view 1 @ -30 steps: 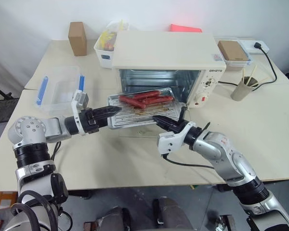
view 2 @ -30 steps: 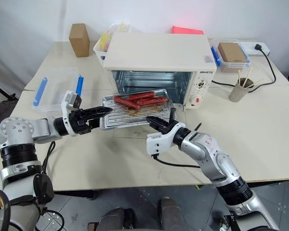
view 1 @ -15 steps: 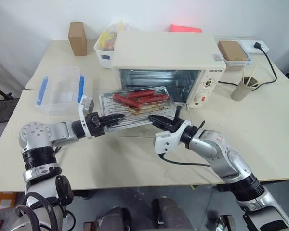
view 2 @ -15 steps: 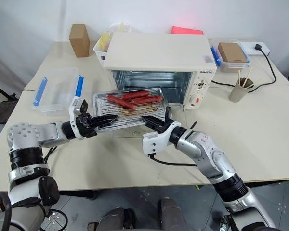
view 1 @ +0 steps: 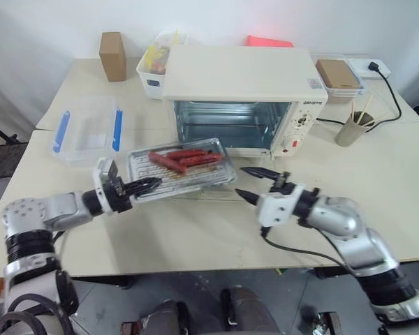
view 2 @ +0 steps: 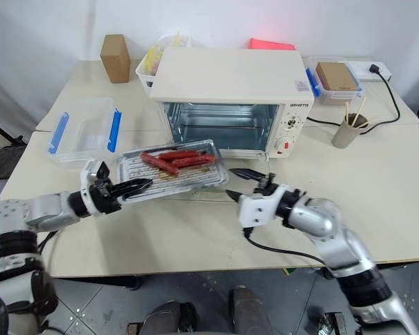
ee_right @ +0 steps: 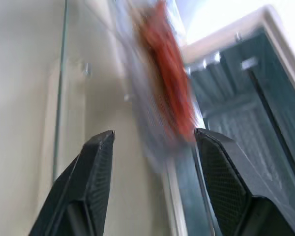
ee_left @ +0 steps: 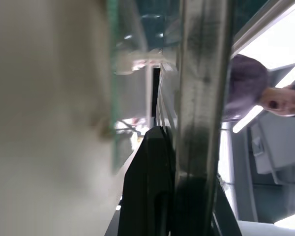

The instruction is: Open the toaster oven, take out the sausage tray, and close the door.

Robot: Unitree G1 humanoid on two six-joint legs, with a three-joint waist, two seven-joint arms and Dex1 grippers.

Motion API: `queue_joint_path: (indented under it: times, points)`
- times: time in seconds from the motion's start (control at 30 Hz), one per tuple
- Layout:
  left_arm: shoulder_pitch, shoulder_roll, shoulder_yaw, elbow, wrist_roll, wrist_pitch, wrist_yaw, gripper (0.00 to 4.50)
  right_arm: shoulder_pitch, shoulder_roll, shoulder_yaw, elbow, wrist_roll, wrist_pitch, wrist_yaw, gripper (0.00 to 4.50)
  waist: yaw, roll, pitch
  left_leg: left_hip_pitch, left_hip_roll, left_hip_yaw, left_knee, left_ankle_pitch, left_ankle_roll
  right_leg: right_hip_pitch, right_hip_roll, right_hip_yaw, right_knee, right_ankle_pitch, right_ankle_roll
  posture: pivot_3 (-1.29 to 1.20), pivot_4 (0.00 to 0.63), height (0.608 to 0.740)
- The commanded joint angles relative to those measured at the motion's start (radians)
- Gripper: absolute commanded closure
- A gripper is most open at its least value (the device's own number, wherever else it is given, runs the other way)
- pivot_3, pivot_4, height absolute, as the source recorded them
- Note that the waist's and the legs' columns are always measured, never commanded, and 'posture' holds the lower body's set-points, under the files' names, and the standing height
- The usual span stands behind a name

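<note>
While the left gripper [view 1: 148, 185] pinches the near left rim of the sausage tray [view 1: 181, 169], its two black fingers are closed tight on the metal edge and carry the tray just in front of the toaster oven [view 1: 243, 98], toward the oven's left side. In the left wrist view the dark fingers [ee_left: 152, 191] lie against the tray's silver rim, which runs straight up past them. The tray sits roughly level with a slight tilt, and three red-brown sausages [view 1: 176, 158] lie together on the half nearest the oven.

The right gripper [view 1: 255, 183] is in front of the oven's right half, just beside the tray's right end but apart from it. Its fingers stand spread with nothing between them; the right wrist view shows the two fingertips [ee_right: 96, 162] well apart, with the blurred tray and the oven's mouth beyond.

The door [view 1: 216, 190] lies folded down flat on the table [view 1: 195, 230] in front of the oven, clear glass under and beside the tray, so the ribbed metal cavity is exposed.

Left of the oven sits a clear plastic box with blue clips [view 1: 87, 131]. Behind the oven's left corner are a white bin [view 1: 153, 70] and a brown cardboard box [view 1: 112, 55]. Right of the oven stands a cup of sticks [view 1: 353, 125].
</note>
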Motion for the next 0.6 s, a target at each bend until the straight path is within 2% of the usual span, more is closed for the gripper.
queue_joint_path:
  times: [0.03,0.07,0.17,0.27,0.33,0.4,0.6]
  points:
    - [0.072,0.055,0.03,-0.114,-0.121,0.003,-0.032,4.5,0.046,-0.041,-0.124,0.023,0.13,-0.072,0.0,2.14,0.002,0.0,0.0,0.0,0.0,0.0,0.0,0.0,0.0,0.0,0.0,0.0,0.0,0.0,0.0,0.0,0.15,0.74]
    - [0.112,0.07,0.052,-0.144,-0.137,-0.001,-0.033,4.5,0.077,-0.049,-0.158,0.039,0.213,-0.068,0.032,2.34,0.003,0.0,0.0,0.0,0.0,-0.001,0.0,0.0,0.0,0.001,0.0,0.0,0.0,0.0,0.0,0.0,0.15,0.74]
    - [0.236,0.099,0.087,-0.214,-0.244,-0.053,-0.008,4.5,0.137,-0.058,-0.245,0.088,0.377,-0.006,0.084,3.36,0.003,0.0,0.0,0.0,0.0,-0.002,0.001,0.0,0.0,0.002,0.0,-0.001,-0.001,-0.001,-0.001,0.0,0.15,0.74]
    - [0.339,0.115,0.098,-0.27,-0.355,-0.146,0.041,4.5,0.17,-0.075,-0.27,0.14,0.459,0.034,0.161,4.38,0.004,0.0,0.0,0.001,0.0,-0.003,0.001,0.0,0.0,0.003,-0.001,0.0,-0.001,-0.001,-0.001,0.0,0.15,0.74]
    - [0.411,0.11,0.121,-0.301,-0.409,-0.215,0.073,4.5,0.194,-0.083,-0.278,0.187,0.518,0.088,0.224,4.48,0.007,0.0,0.0,0.001,0.0,-0.004,0.001,0.0,0.0,0.003,-0.001,-0.001,-0.001,-0.001,-0.002,0.0,0.15,0.74]
    - [0.476,0.078,0.172,-0.33,-0.423,-0.285,0.098,4.5,0.208,-0.08,-0.273,0.249,0.599,0.106,0.347,4.48,0.005,-0.001,0.0,0.002,0.0,-0.005,0.001,0.0,0.0,0.005,-0.001,-0.001,-0.001,-0.001,-0.002,0.0,0.15,0.74]
    - [0.605,-0.111,0.274,-0.511,-0.423,-0.455,0.174,4.5,0.044,0.003,-0.202,0.529,0.513,0.094,0.374,4.48,0.001,0.0,0.0,0.004,0.0,-0.006,0.002,0.0,0.0,0.008,-0.001,-0.002,-0.003,-0.001,-0.002,0.0,0.15,0.74]
